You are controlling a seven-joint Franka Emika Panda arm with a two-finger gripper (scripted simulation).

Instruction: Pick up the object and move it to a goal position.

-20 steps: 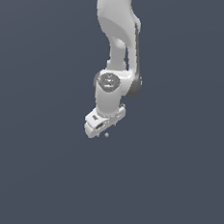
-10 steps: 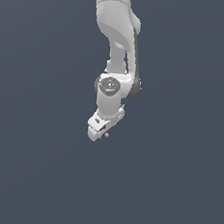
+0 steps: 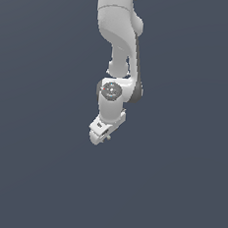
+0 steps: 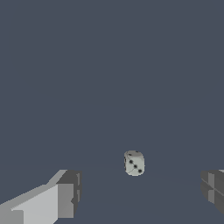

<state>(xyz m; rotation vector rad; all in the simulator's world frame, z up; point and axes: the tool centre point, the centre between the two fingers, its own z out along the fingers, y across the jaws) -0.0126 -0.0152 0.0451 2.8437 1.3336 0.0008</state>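
The white arm (image 3: pixel 119 52) hangs down through the upper middle of the exterior view, its gripper (image 3: pixel 105 138) just below the frame's centre over the plain slate-grey bench (image 3: pixel 31 177). In the wrist view the object (image 4: pixel 134 163), a small pale die with dark pips, rests on the bench between the two grey fingertips (image 4: pixel 68 192) and touches neither. The jaws stand released, wide apart and grasping nothing.

- We see the white arm (image 3: pixel 117 47) hanging down from the top edge over a plain grey-blue ground.
- Its gripper (image 3: pixel 103 136) points downward (fingers too small for us to judge their spread).
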